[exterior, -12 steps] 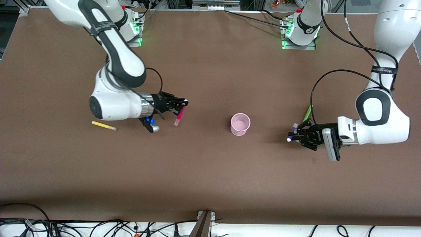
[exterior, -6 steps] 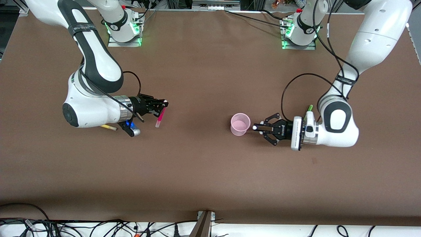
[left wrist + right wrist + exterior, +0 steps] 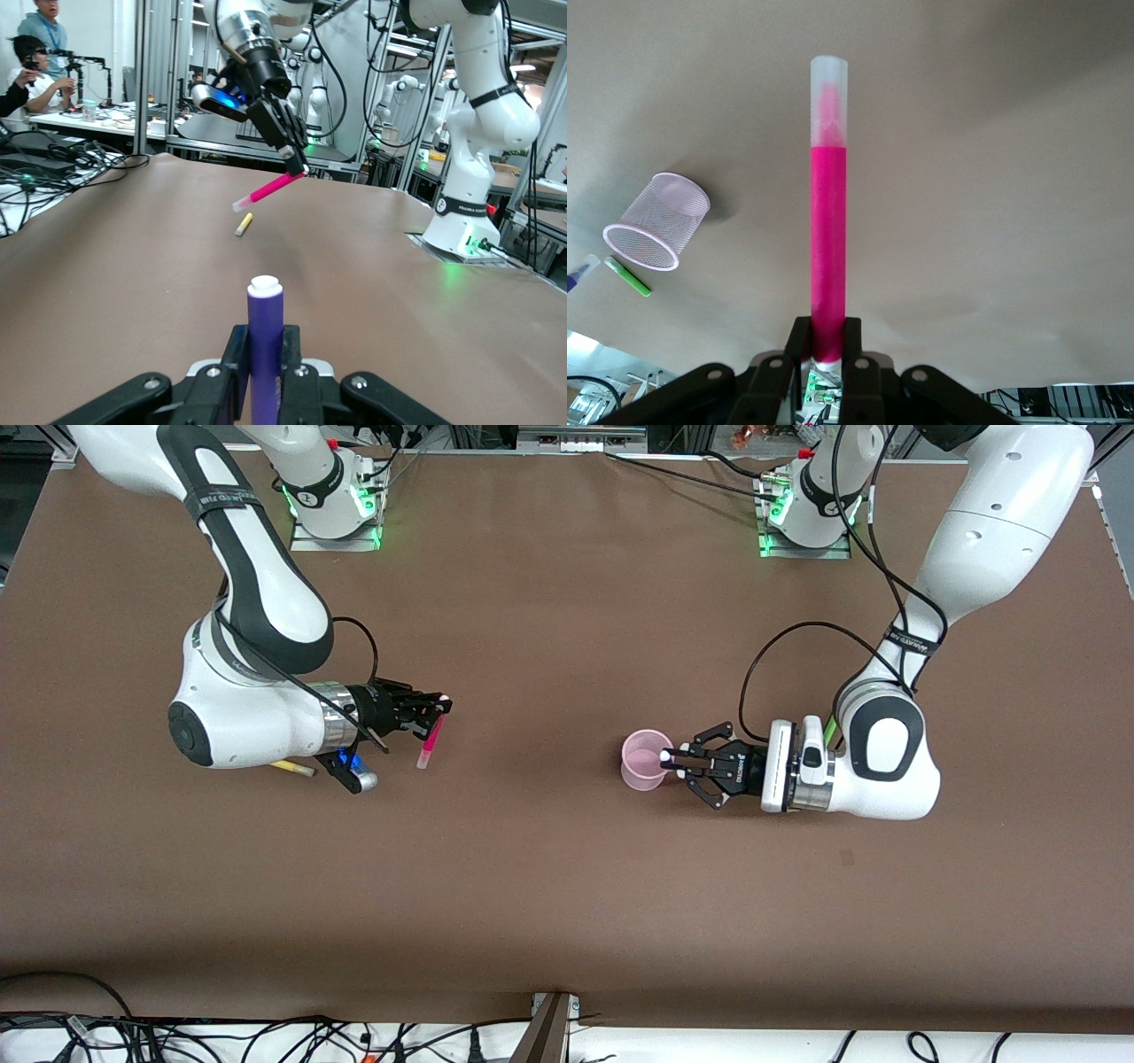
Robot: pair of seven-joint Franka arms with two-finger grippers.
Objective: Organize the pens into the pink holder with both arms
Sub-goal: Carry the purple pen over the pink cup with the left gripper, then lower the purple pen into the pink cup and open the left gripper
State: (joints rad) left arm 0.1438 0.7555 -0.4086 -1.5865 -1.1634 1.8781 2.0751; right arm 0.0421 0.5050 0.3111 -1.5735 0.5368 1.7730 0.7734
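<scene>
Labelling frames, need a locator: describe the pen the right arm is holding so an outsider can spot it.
Start at the brown table, toward the right arm's end. The right end effector hangs over it, shut on the magenta pen, which slants down to a pale tip. The yellow pen nearby lies flat; this one is bright pink and lifted.

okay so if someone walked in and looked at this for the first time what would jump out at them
Both arms hold a pen at once. The left gripper hangs over the pink holder mid-table, shut on the dark purple pen. The right gripper, toward its own end of the table, dangles the magenta pen over bare tabletop.
</scene>
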